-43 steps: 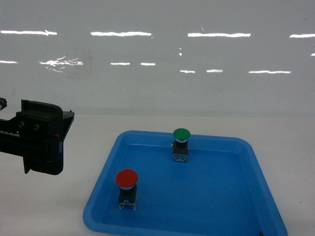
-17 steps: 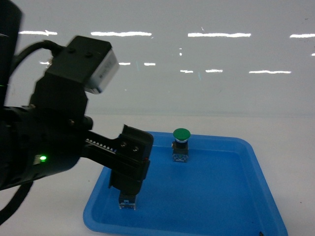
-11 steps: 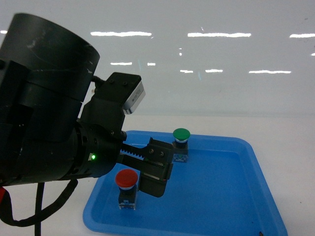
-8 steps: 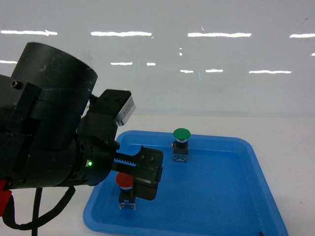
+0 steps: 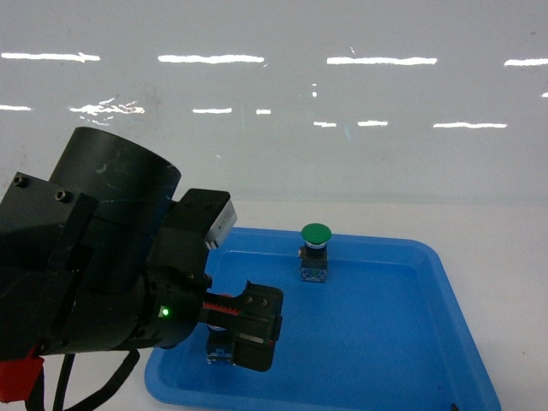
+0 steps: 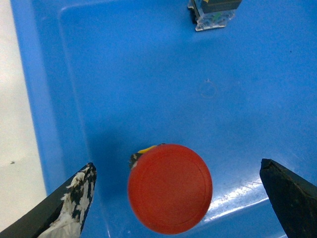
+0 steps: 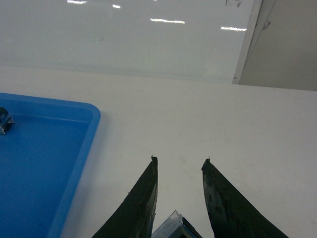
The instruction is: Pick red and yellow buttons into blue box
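Red button (image 6: 170,188): you have it low centre in the left wrist view, standing in the blue box (image 6: 74,74), cap up.
Left end effector (image 6: 178,198): wide open, empty, fingers flanking the cap.
Right end effector (image 7: 179,198): narrowly parted over the worktop (image 7: 223,124); something clear between the fingers.
Box contents: red and green button (image 5: 315,251).
Yellow button: not visible.

Head faces forward-down; left wrist looks straight down, close; both show blue box (image 5: 445,291).
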Available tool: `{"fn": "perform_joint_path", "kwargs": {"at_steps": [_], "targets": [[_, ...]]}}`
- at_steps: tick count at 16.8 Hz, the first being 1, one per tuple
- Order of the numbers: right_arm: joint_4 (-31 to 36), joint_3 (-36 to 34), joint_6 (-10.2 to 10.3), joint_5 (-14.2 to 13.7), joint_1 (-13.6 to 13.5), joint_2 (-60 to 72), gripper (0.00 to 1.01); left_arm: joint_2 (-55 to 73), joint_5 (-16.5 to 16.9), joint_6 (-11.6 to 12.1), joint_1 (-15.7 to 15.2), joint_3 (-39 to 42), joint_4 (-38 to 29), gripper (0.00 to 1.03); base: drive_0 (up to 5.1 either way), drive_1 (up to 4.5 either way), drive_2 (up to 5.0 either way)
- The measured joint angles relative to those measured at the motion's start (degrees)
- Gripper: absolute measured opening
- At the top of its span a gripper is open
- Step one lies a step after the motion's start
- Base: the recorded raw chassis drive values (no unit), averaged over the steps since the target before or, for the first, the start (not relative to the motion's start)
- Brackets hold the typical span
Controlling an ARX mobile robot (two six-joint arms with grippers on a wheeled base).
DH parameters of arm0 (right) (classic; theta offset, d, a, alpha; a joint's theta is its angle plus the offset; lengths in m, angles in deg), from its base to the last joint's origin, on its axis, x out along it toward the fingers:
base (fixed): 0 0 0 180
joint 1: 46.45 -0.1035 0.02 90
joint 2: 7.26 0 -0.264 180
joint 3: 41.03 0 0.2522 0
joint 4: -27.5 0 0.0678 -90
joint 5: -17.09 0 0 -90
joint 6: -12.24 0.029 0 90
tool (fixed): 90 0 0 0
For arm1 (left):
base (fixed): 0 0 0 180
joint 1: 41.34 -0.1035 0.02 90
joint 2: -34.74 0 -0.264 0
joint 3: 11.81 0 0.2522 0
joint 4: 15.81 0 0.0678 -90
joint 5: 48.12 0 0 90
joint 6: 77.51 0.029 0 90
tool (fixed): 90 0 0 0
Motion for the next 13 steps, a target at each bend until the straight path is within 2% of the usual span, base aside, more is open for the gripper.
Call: {"fn": "perform_joint_path", "kwargs": {"at_steps": [3,9,10,13], "targets": [[0.00,0.00,0.02,0.00,0.00,0.00,0.26,1.66,1.01,0.00,0.66,-0.26,-1.84,0.98,0.0,0.00,0.0],[0.00,0.00,0.00,0.02,0.00,0.00,0.26,4.44,0.98,-0.98,-0.24,-0.70,-4.76,0.98,0.0,0.00,0.0],[0.00,0.00,0.00,0.00,0.00,0.00,0.26,4.81,1.25,-1.09,-0.39,-0.70,-5.66,0.94,0.0,0.00,0.0],[-0.02,0.00,0.00,0.02,0.00,0.00,0.26,5.11,1.40,-1.51,-0.26,-0.68,-6.88,0.67,0.0,0.00,0.0]]}}
